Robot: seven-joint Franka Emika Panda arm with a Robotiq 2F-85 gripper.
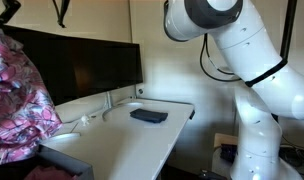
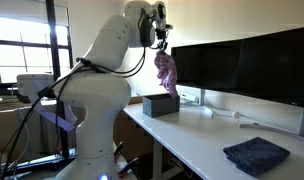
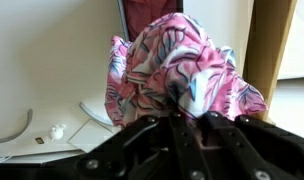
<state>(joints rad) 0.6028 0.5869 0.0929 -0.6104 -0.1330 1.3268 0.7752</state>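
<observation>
Gripper (image 3: 182, 108) tips deep in pink cloth (image 3: 177, 60)

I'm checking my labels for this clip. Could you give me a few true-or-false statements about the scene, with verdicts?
1. The gripper holds the pink floral fabric cloth in the air. True.
2. The dark blue folded cloth lies inside the dark box. False: it lies on the white desk, apart from the box.
3. The wide black monitor shows a dark screen. True.
4. The pink cloth lies flat on the desk. False: it hangs above the box.
</observation>
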